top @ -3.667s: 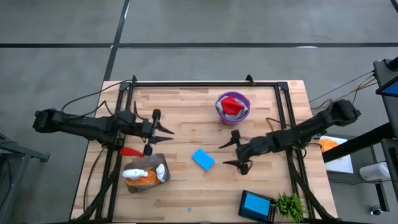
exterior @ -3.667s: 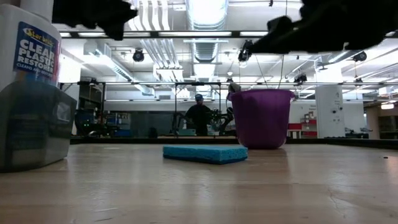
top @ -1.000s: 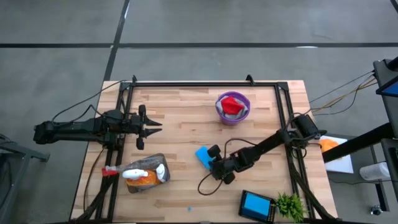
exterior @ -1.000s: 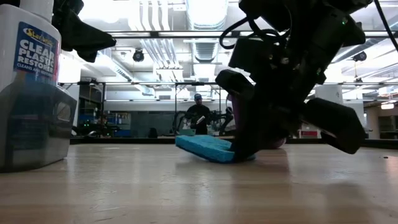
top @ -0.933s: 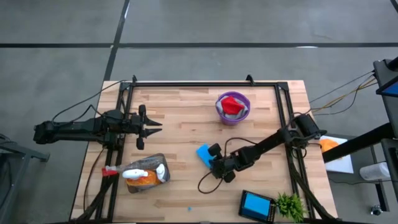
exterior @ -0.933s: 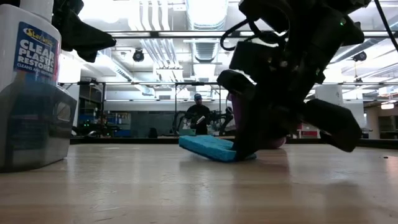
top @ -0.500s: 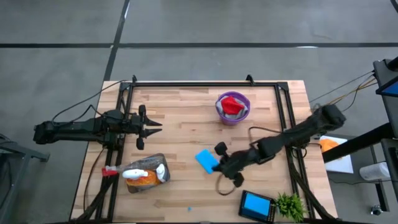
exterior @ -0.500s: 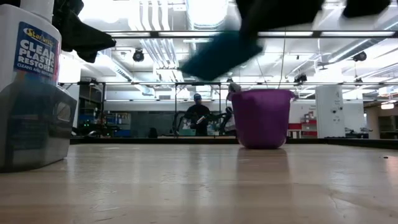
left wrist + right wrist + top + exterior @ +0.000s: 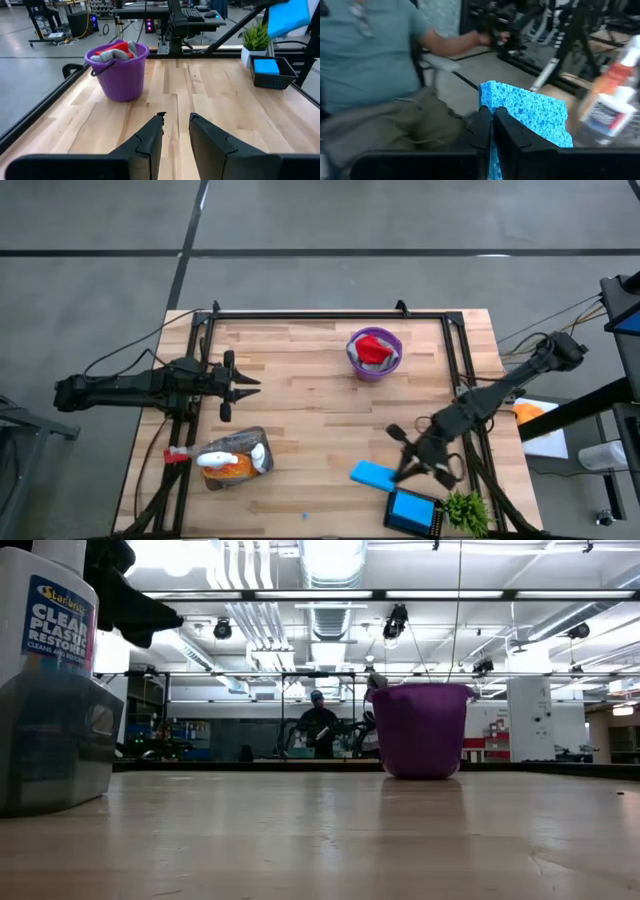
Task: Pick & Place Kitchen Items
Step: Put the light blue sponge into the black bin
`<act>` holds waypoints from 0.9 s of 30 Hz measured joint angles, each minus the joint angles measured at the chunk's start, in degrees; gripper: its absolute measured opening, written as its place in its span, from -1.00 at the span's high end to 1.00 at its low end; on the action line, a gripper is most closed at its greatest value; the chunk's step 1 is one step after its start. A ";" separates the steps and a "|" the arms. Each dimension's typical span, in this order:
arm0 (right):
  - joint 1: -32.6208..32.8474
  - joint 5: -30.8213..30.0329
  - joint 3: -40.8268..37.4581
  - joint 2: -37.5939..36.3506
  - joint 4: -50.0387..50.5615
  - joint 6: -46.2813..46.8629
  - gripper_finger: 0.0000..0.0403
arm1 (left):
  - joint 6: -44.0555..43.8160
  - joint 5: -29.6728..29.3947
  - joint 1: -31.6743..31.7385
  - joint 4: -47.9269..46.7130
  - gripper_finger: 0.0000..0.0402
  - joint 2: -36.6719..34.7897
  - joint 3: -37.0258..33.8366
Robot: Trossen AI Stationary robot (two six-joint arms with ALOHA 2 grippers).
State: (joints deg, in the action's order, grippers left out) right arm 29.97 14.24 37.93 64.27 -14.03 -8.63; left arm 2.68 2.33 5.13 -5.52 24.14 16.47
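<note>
A blue sponge (image 9: 372, 476) hangs in the air over the table's near right part, with my right gripper (image 9: 394, 470) shut on it; the left wrist view shows the sponge (image 9: 287, 15) high above the table. A purple bucket (image 9: 374, 352) at the far middle holds a red cloth (image 9: 373, 346) and a grey cloth (image 9: 112, 54). An orange spray bottle (image 9: 225, 465) and a clear one (image 9: 50, 670) stand in a clear bin at the near left. My left gripper (image 9: 250, 385) waits open at the left, above the table, pointing toward the bucket. My right gripper pinches the sponge between its two fingers (image 9: 482, 125) at the sponge's right end (image 9: 520, 112). The fingers come nearly level from the table's right. The sponge sticks out beyond the fingertips, lifted clear of the table.
A black basket (image 9: 413, 510) with another blue sponge (image 9: 266, 66) inside stands at the near right edge, a small green plant (image 9: 465, 510) beside it. A person in a grey-blue shirt (image 9: 370, 55) is beyond the table. Bare wood (image 9: 300, 400) lies between bucket and bin.
My right gripper, shut on the sponge, has risen from the table's middle and swung toward the near right corner, tipping from pointing down to nearly level. The sponge, first flat on the table, is now lifted clear.
</note>
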 joint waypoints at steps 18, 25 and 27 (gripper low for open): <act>23.80 -21.65 1.86 -0.89 18.25 29.36 0.91 | -0.02 0.00 0.00 -0.46 0.50 0.00 0.00; 26.64 -23.06 6.56 7.36 25.92 38.69 0.91 | -0.02 0.00 0.00 -0.55 0.50 0.00 0.00; 26.70 -23.05 8.76 10.12 29.03 40.16 0.91 | -0.02 0.01 -0.02 -0.55 0.50 0.00 0.00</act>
State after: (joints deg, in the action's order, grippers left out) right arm 56.66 -8.81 46.69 74.39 15.00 31.54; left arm 2.66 2.34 5.11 -6.07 24.14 16.47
